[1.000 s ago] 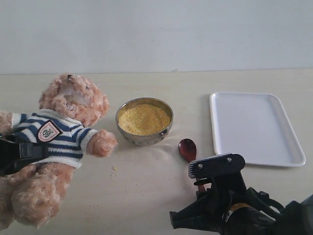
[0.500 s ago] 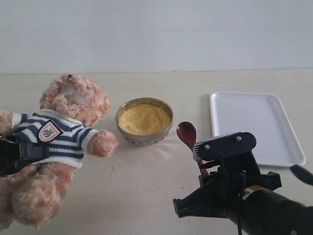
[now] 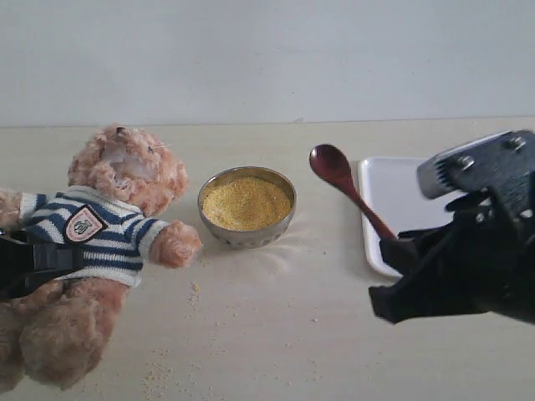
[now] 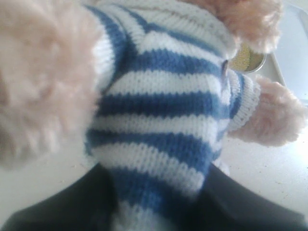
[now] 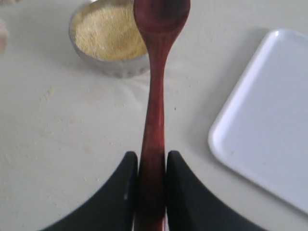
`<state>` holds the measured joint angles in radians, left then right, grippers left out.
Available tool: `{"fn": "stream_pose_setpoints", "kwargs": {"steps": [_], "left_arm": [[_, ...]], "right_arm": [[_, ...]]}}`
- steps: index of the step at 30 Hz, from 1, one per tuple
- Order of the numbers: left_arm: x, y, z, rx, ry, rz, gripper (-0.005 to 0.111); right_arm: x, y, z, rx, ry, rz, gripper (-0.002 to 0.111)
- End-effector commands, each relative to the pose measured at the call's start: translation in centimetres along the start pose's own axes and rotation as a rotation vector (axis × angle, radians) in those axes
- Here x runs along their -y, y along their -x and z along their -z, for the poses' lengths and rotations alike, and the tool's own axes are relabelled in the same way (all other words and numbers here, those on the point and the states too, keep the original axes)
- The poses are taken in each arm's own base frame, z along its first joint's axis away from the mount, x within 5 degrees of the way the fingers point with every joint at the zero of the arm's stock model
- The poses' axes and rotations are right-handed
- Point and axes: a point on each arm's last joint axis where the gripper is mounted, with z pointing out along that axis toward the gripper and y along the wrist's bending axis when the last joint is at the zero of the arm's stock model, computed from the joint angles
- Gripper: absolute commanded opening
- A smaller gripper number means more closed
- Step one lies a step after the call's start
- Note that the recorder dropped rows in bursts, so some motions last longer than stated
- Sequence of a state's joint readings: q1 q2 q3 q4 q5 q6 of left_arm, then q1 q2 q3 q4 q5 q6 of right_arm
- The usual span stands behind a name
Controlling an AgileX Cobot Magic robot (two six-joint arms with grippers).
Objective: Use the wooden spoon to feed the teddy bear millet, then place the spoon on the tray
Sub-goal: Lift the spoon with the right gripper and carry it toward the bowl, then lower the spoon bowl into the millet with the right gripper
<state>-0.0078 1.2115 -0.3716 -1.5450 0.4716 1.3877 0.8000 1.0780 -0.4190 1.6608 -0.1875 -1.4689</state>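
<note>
The teddy bear [image 3: 109, 225] in its striped sweater [image 4: 163, 110] leans at the left of the table, and my left gripper [image 3: 38, 259] is shut on its body. A metal bowl [image 3: 247, 205] heaped with millet [image 5: 107, 34] stands in the middle. My right gripper [image 5: 152, 163] is shut on the handle of the wooden spoon [image 3: 349, 194], held in the air between bowl and tray with its bowl end [image 5: 161, 14] empty and pointing towards the millet. The white tray [image 3: 418, 209] lies at the right, partly hidden by the right arm.
Loose millet grains [image 3: 194, 288] are scattered on the table [image 3: 276, 334] in front of the bowl and near the bear's foot. A pale wall [image 3: 267, 58] rises behind the table's far edge. The right arm [image 3: 476, 242] covers the tray's near right part.
The right gripper has lifted the spoon off the table and carried it up and to the right. The bear and left gripper have not moved.
</note>
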Motion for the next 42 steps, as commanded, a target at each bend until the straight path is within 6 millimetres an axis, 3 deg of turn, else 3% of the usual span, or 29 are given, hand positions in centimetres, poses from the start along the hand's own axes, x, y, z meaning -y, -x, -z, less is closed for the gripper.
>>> {"fn": "stream_pose_setpoints", "kwargs": {"steps": [1, 7, 11, 14, 17, 24, 27, 30, 37, 42], "left_arm": [[0.2, 0.0, 0.2, 0.008, -0.019, -0.001, 0.005], [0.2, 0.0, 0.2, 0.008, -0.019, -0.001, 0.005], [0.3, 0.0, 0.2, 0.007, -0.022, -0.001, 0.005], [0.3, 0.0, 0.2, 0.006, -0.026, -0.001, 0.005], [0.3, 0.0, 0.2, 0.006, -0.026, -0.001, 0.005], [0.3, 0.0, 0.2, 0.006, -0.026, -0.001, 0.005], [0.3, 0.0, 0.2, 0.006, -0.026, -0.001, 0.005], [0.3, 0.0, 0.2, 0.006, -0.026, -0.001, 0.005], [0.3, 0.0, 0.2, 0.007, -0.023, -0.005, 0.005], [-0.6, 0.2, 0.2, 0.024, 0.076, -0.031, 0.005]], "right_arm": [[2.1, 1.9, 1.7, 0.114, 0.065, -0.054, 0.000], [3.8, 5.1, 2.9, 0.220, 0.149, 0.075, 0.000], [5.4, 7.5, 3.8, 0.294, 0.005, 0.296, 0.000], [6.9, 9.0, 4.4, 0.297, -0.203, 0.532, 0.000], [6.9, 9.7, 3.9, 0.286, -0.193, 0.623, 0.000], [6.7, 12.0, -1.3, 0.235, 0.028, 0.529, 0.000], [5.4, 11.9, -2.3, 0.165, 0.245, 0.516, 0.000], [5.3, 10.9, -3.3, 0.030, 0.330, 0.507, 0.000], [4.1, 9.5, -3.9, -0.075, 0.546, 0.397, 0.000], [2.8, 10.2, -3.2, -0.013, 0.693, 0.244, 0.000]]}}
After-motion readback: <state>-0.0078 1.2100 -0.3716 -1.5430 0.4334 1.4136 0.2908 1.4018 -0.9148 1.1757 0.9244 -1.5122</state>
